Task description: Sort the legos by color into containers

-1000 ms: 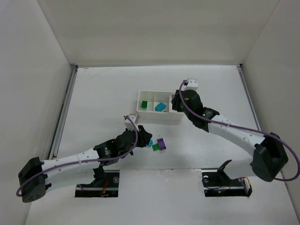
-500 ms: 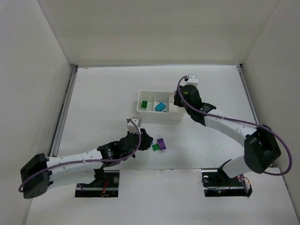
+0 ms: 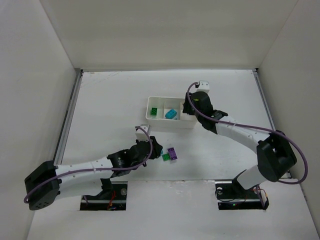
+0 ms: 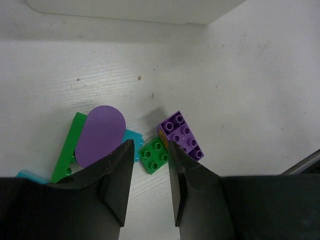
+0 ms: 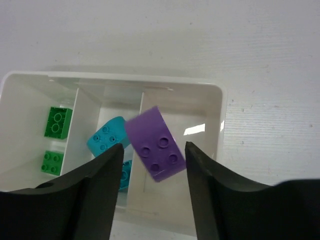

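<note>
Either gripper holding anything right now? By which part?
Left gripper: nothing, open over the green brick. Right gripper: purple brick tilted between its fingers above the tray; gripped or released cannot be told.

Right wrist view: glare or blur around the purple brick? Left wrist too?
Right wrist: purple brick slightly blurred, one glare patch on the tray floor beside it, fingers soft and dark. Left wrist: green brick in focus, fingers black and blurred, soft shadow below the tray edge at top.
</note>
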You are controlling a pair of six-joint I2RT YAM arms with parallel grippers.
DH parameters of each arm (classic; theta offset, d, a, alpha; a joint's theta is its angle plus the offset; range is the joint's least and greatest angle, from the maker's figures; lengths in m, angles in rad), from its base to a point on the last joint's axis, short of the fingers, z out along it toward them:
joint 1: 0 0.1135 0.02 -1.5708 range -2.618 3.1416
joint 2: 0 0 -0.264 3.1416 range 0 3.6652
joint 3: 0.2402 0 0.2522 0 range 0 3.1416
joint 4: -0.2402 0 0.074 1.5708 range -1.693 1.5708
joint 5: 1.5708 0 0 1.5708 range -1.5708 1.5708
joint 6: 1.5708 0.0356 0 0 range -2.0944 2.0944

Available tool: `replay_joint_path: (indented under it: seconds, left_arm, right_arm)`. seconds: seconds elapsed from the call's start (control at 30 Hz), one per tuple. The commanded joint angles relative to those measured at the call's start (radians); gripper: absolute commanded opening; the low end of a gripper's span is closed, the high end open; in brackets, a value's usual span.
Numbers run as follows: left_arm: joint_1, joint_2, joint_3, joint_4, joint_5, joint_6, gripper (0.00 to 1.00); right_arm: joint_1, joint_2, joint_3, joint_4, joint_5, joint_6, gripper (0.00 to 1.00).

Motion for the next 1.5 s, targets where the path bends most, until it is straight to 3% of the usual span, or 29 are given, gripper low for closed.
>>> replay_joint_path:
  seconds: [0.0,0.17,0.23,0.33,0.4,0.47,0.6,0.8,1.1,1.23,1.33,1.47]
  left_arm:
    - [0.013,-0.024,-0.002,0.037,-0.029,-0.014,0.31]
    - [0.053,-0.061,-0.011,0.027,-0.017,-0.011,0.32]
    - [0.066,-0.080,-0.017,0.025,-0.015,-0.005,0.32]
    - [0.091,-0.118,-0.019,0.005,-0.008,-0.003,0.32]
    - [0.102,-0.143,-0.018,-0.012,0.001,-0.003,0.32]
    - [0.111,-0.155,-0.028,-0.018,0.007,-0.004,0.32]
    - [0.122,-0.135,-0.003,-0.065,0.046,-0.006,0.32]
    - [0.108,-0.146,0.000,-0.081,0.037,-0.015,0.32]
    - [0.082,-0.173,-0.002,-0.108,0.018,-0.034,0.32]
    - [0.065,-0.173,0.008,-0.127,0.017,-0.034,0.32]
    - [0.060,-0.170,0.006,-0.128,0.012,-0.035,0.33]
    - [0.047,-0.178,0.011,-0.142,0.017,-0.035,0.38]
  right_arm:
    - [-0.004,-0.037,0.005,0.054,0.016,-0.014,0.61]
    - [0.011,-0.141,-0.059,0.048,0.055,-0.013,0.61]
    - [0.046,-0.204,-0.108,0.047,0.055,-0.011,0.56]
    - [0.164,-0.308,-0.219,0.050,0.021,-0.008,0.44]
    - [0.280,-0.361,-0.289,0.028,-0.028,-0.010,0.42]
    - [0.388,-0.382,-0.329,-0.005,-0.049,0.013,0.46]
    - [0.549,-0.355,-0.357,-0.076,-0.042,0.116,0.72]
    - [0.602,-0.240,-0.366,-0.055,-0.016,0.183,0.71]
    - [0.599,-0.088,-0.339,0.002,0.050,0.154,0.59]
    - [0.595,-0.066,-0.336,0.019,0.090,0.153,0.46]
    - [0.595,-0.075,-0.340,0.018,0.104,0.160,0.36]
    - [0.597,-0.150,-0.354,-0.013,0.109,0.157,0.32]
